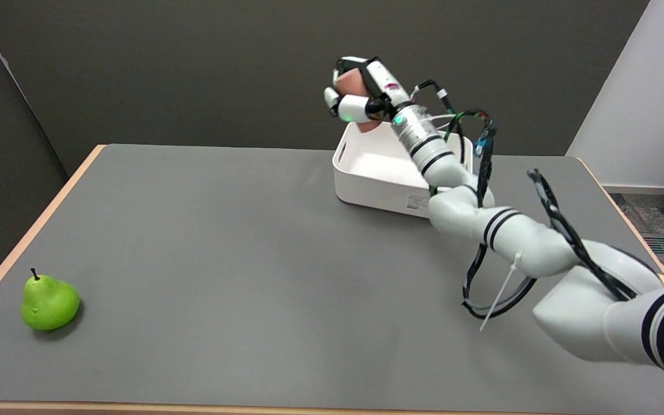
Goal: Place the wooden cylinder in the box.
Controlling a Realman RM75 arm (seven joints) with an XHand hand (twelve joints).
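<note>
My right hand [361, 92] is raised in the air over the far left part of the white box [366, 184]. Its fingers wrap around the reddish-brown wooden cylinder [350, 85], which shows between them; the cylinder's lower end peeks out below the hand near the box's back rim. The box stands on the grey table, right of centre at the back, and the part of its inside that I can see holds nothing. My forearm crosses over the box's right half and hides it.
A green pear [48, 302] lies near the table's [222, 259] front left corner. Black cables [482, 173] hang along my right arm. The table's wooden edge runs along the left side and the front.
</note>
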